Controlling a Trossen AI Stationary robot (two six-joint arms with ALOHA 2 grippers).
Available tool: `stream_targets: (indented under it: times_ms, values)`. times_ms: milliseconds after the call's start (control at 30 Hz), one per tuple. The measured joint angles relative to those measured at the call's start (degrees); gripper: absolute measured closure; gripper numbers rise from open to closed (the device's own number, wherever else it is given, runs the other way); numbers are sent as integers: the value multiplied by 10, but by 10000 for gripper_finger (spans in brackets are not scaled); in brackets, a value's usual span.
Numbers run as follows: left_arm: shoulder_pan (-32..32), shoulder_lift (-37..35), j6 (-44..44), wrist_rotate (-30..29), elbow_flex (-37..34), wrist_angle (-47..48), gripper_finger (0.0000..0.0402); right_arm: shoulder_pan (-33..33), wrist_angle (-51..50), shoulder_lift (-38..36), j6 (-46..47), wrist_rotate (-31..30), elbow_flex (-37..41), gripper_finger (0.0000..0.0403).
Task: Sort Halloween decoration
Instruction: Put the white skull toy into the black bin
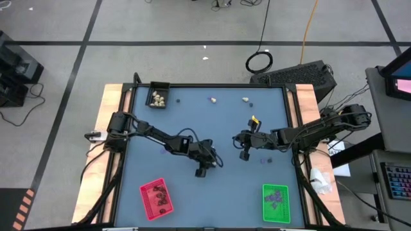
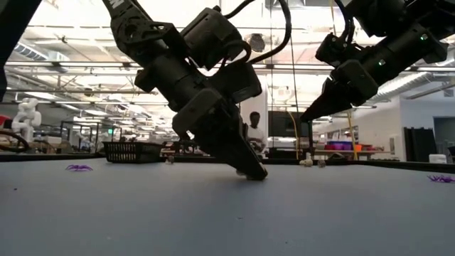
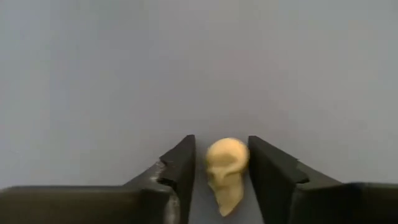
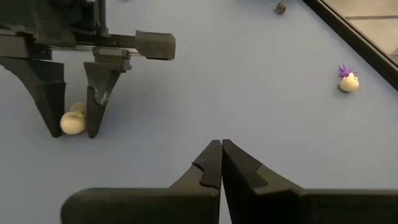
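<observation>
Near the worktop's (image 1: pixel 192 115) middle, the left tool (image 1: pixel 201 172) stands tip-down, its fingers (image 3: pixel 177 168) parted around a cream skull (image 3: pixel 227 171), a gap showing on both sides, so nothing is gripped yet. The step looks like the pick: next the fingers must close on the skull and carry it to the black tray (image 1: pixel 158 95) at 11 o'clock, where other cream lumps lie. The right tool (image 4: pixel 221 163) hovers shut and empty toward 3 o'clock. More lumps (image 1: pixel 245 99) wait at 12 o'clock. A red tray (image 1: pixel 156 197) sits at 7 o'clock, a green tray (image 1: pixel 275 203) at 5. The worktop is smooth blue-grey; beyond it, a bright hall with a person (image 2: pixel 253 131).
</observation>
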State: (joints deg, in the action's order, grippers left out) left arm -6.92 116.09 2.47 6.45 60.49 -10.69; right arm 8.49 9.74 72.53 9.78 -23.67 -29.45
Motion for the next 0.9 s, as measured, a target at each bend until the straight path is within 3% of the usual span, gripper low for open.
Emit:
stream_targets:
  times_ms: [167, 467, 700, 900]
  values:
    - [0, 0, 21, 0, 0, -4, 329, 0, 0, 0, 0, 0, 0, 403]
    - [3, -32, 32, -17, -3, 34, 331, 0, 0, 0, 0, 0, 0, 403]
    - [20, -148, 54, -74, -2, 156, 331, 0, 0, 0, 0, 0, 0, 403]
    - [79, -259, 23, -155, -2, 287, 332, 0, 0, 0, 0, 0, 0, 403]
